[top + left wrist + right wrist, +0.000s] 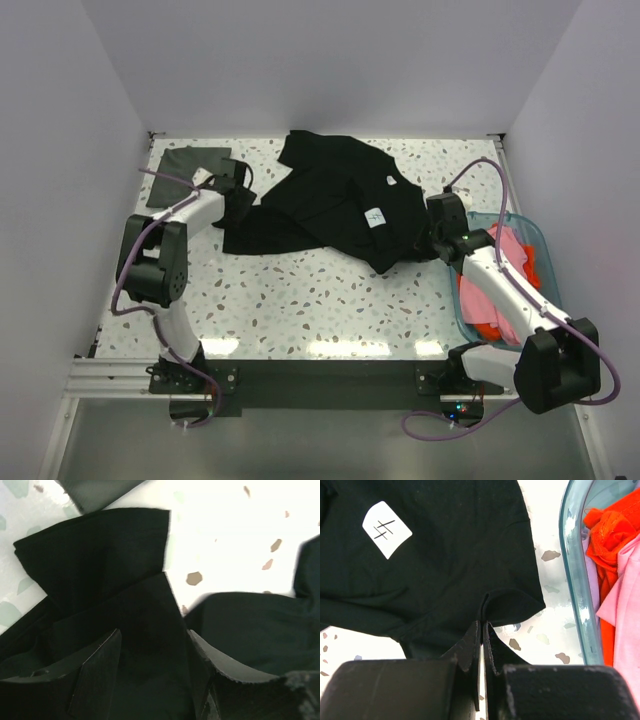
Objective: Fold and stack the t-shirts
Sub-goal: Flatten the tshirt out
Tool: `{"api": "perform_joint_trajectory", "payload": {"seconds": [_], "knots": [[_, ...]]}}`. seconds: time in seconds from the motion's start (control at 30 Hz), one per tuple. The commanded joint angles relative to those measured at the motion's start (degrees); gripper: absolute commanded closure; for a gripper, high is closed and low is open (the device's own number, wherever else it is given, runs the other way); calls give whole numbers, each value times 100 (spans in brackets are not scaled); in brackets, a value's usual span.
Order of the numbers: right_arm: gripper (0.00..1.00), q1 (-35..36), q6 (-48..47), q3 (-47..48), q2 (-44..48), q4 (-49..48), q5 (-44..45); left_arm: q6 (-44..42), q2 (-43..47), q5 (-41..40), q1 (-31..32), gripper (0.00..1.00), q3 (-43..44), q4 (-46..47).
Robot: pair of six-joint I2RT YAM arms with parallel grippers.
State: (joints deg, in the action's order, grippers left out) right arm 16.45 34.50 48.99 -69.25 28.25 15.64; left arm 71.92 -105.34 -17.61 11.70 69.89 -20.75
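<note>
Step in hand, as I judge it: spreading the black t-shirt (330, 205), which lies rumpled toward 12 o'clock on the table (300, 310). The right gripper (483, 627) is clenched on its edge at 3 o'clock. The left gripper (155, 635) is released, jaws astride a fold at 9 o'clock. Next, that hand probably needs to pinch there and pull outward. The dark grey folded t-shirt (185, 172) sits at 10 o'clock. Sleeves and hem are hard to tell apart in the black cloth
</note>
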Motion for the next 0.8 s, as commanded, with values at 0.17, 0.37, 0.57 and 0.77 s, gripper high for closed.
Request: {"api": "perform_joint_trajectory", "payload": {"seconds": [0.17,0.37,0.57,0.77], "knots": [[100,-19,-84,128,87,-223,212,314,-180,204,7,60,122,-131],[100,-28,-84,128,149,-241,176,86,-75,310,-1,91,42,45],[100,-63,-75,58,246,-250,150,-64,189,266,-19,100,-63,141],[100,-54,-66,23,263,-276,115,-222,400,57,112,62,147,2]]}}
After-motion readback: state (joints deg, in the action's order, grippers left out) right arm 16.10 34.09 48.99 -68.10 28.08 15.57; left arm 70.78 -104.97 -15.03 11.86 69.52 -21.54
